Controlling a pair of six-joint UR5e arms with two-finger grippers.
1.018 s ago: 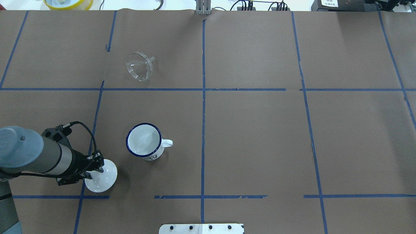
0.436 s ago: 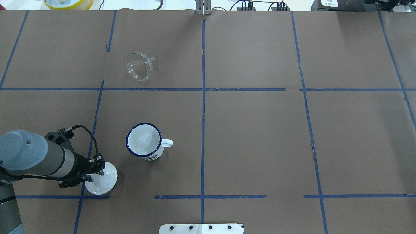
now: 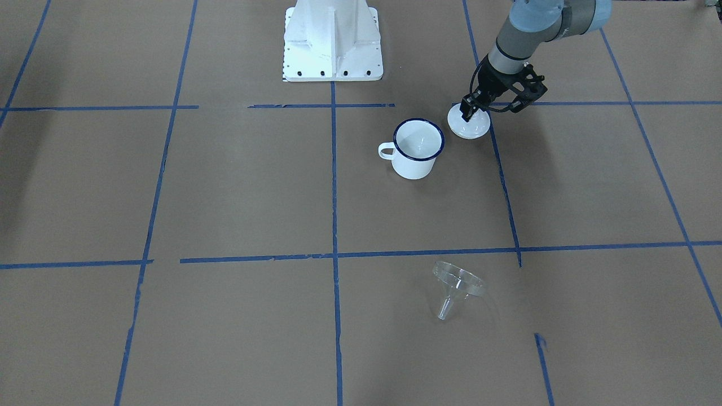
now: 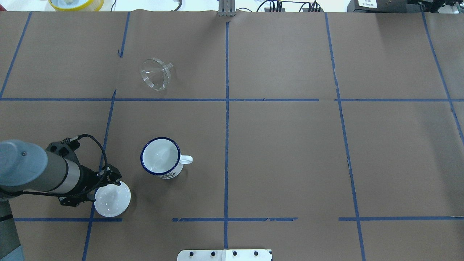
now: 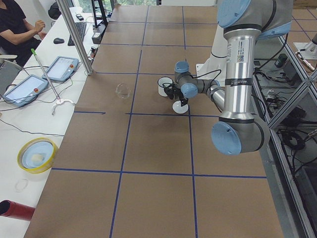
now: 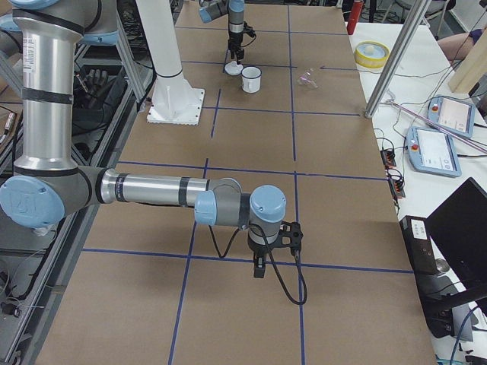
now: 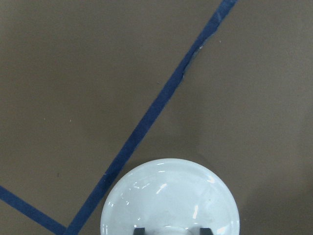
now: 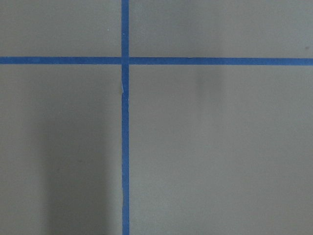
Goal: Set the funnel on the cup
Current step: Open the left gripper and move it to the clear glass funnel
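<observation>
In the front-facing view the left claw (image 3: pixel 468 113) is hanging right over a white lid (image 3: pixel 472 129) that is lying flat on the table (image 3: pixel 225 186). The cup (image 3: pixel 418 148) is standing upright and empty just beside the claw, toward the table's middle. The funnel (image 3: pixel 458 283) is lying tipped on its side well apart from the claw, out ahead of it and away from the robot's base. In the overhead view the claw is sitting over the lid's arm-side edge, and the funnel's spout is pointing away from it. The exterior left view is adding nothing finer. In the exterior right view the right claw (image 6: pixel 259 268) is hanging over bare table far from all of this, and I cannot tell whether it is wide or narrow; its own wrist view is showing only paper and tape. In the left wrist view two fingertips (image 7: pixel 139 229) are standing apart on either side of the lid's crown, so this claw is reading as wide and holding nothing. The step in hand is probably fetching the funnel. Doing that well means rising straight off the lid, passing the cup with room to spare, and pinching the funnel's raised rim wall gently, since clear light plastic is likely to skid if nudged.
</observation>
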